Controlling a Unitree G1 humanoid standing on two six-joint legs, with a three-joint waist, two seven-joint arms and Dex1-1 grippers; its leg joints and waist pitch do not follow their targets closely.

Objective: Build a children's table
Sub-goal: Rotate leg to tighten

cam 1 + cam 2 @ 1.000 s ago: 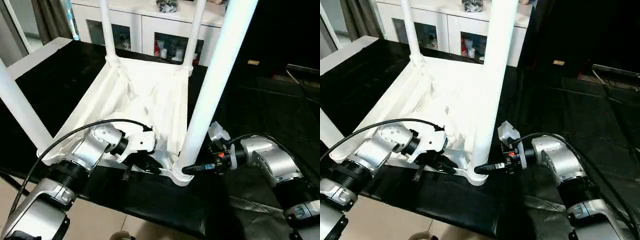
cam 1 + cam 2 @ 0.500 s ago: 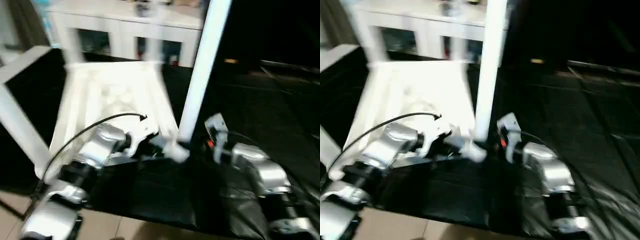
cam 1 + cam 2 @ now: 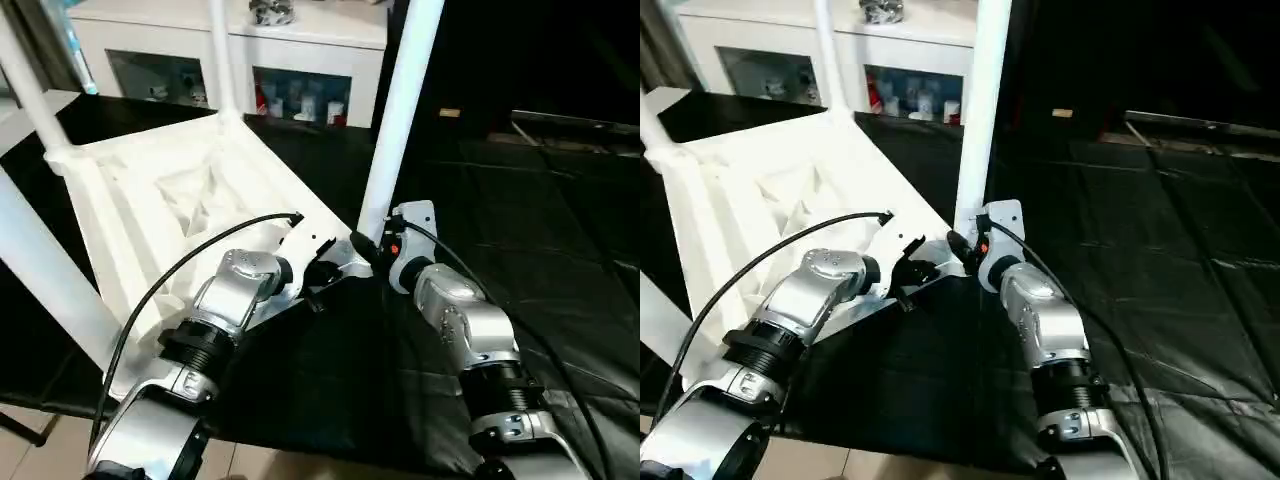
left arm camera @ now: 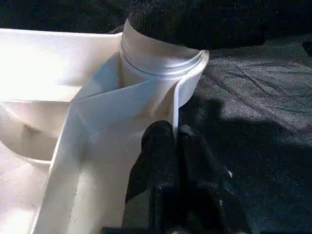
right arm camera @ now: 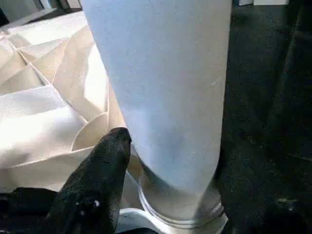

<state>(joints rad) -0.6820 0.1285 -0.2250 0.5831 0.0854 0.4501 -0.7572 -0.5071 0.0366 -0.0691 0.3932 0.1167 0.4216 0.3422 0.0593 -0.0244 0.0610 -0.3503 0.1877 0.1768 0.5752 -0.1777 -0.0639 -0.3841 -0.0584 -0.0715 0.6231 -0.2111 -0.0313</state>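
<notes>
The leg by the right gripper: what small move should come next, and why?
Probably close the right gripper on the leg to steady it. One black finger lies beside its base at the corner socket, while the left gripper is shut on the tabletop rim.

- The four white tapered tube legs (image 3: 398, 110) run out past the top and left edges of the head views, tips unseen.
- The right gripper's (image 5: 161, 161) second black finger is hidden behind the near leg.
- Small objects behind the white glass-door cabinet's (image 3: 300, 95) panes are too small to identify.
</notes>
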